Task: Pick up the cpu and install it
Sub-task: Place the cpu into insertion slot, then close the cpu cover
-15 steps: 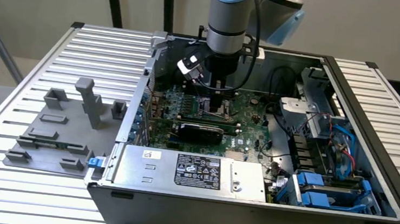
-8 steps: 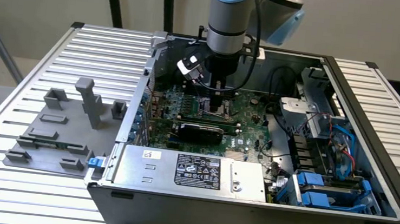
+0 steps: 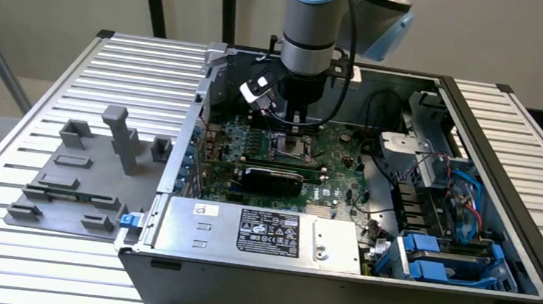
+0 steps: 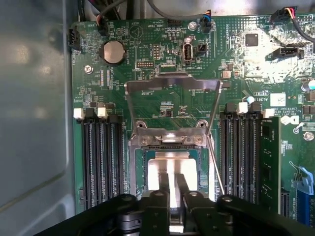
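I see the arm's black gripper [image 3: 296, 130] down inside the open black computer case [image 3: 338, 290], just above the exterior view's centre. Its fingers [image 4: 165, 189] are drawn nearly together with nothing visibly clamped. Their tips are over the pale silver square cpu [image 4: 172, 160], which lies in the socket of the green motherboard [image 4: 162, 54], its metal load plate [image 4: 172, 84] hinged up.
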`<action>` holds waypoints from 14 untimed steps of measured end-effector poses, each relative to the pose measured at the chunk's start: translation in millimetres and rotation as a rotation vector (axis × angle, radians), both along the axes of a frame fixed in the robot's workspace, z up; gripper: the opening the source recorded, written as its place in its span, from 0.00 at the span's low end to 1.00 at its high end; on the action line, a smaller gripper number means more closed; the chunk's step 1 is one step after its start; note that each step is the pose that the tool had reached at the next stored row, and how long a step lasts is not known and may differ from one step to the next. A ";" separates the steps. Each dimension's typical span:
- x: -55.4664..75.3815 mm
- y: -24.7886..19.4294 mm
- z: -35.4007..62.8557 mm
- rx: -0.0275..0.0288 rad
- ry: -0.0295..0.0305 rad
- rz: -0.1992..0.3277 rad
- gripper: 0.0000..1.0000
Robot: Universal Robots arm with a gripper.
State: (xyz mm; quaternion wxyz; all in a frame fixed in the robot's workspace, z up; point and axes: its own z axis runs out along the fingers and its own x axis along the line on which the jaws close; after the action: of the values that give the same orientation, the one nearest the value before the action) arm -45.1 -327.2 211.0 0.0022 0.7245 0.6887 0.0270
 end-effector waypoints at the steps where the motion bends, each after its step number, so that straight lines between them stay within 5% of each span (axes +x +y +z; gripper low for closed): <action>1: 0.0 -0.3 0.0 0.0001 0.0000 0.000 0.18; 3: 0.0 -0.3 0.0 0.0000 0.0002 0.000 0.11; 14: 0.0 -0.4 0.1 -0.0001 0.0002 0.000 0.11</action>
State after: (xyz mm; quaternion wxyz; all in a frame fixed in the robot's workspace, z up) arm -45.1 -327.5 211.1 0.0021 0.7245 0.6887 0.0270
